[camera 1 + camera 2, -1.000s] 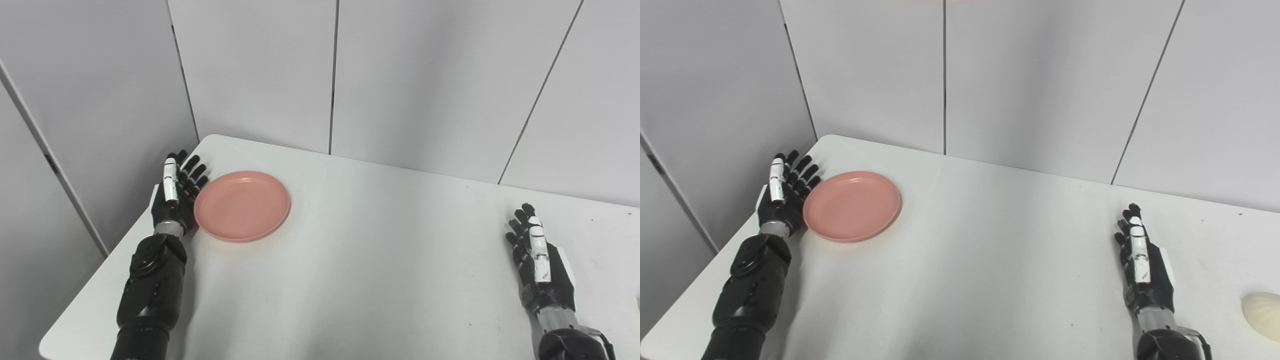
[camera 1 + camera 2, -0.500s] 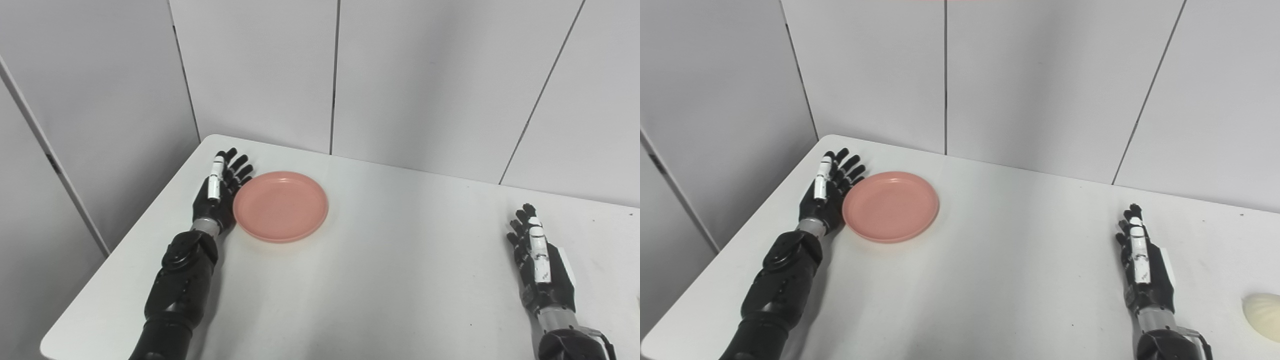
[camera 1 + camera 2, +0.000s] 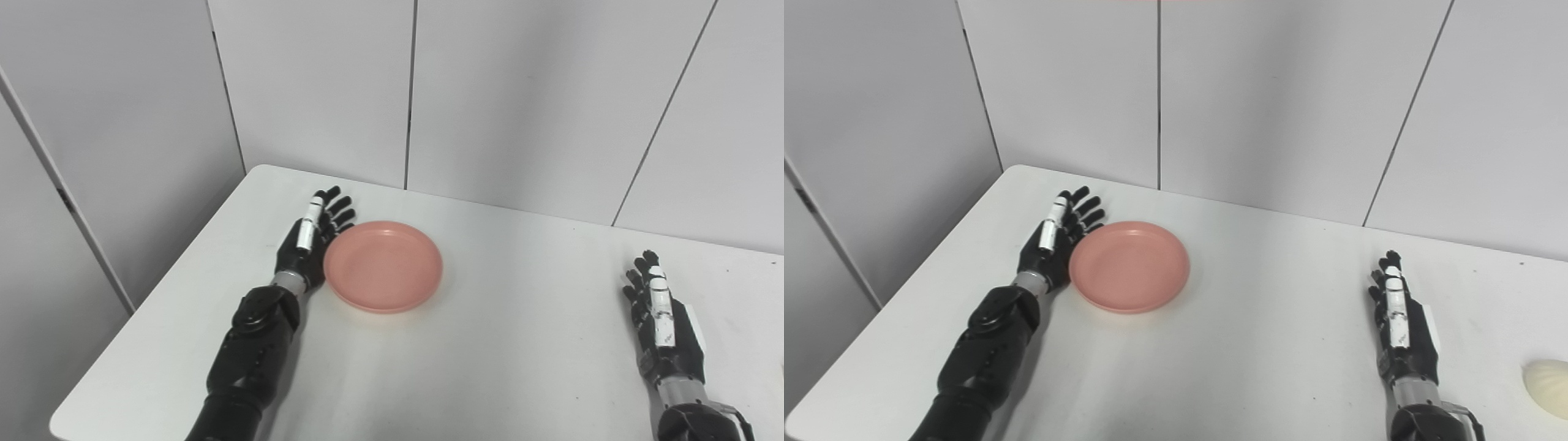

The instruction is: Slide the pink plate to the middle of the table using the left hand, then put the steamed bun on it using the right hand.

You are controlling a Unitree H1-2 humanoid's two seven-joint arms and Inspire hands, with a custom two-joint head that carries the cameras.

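Since a moment ago, our left hand (image 3: 309,245) has pushed the round pink plastic plate (image 3: 383,266) rightward across the white table (image 3: 490,367). Its flat, spread fingers touch the plate's left edge, holding nothing. Our right hand (image 3: 1399,324) rests open. The pale steamed bun (image 3: 1545,378) lies well to the right of that hand's wrist.

Bright, even, diffuse lighting throughout: both views are sharp, without motion blur or glare, and only soft, faint shadows fall on the white table (image 3: 465,343) beside the left arm (image 3: 254,355) and under the pink plate (image 3: 383,267).
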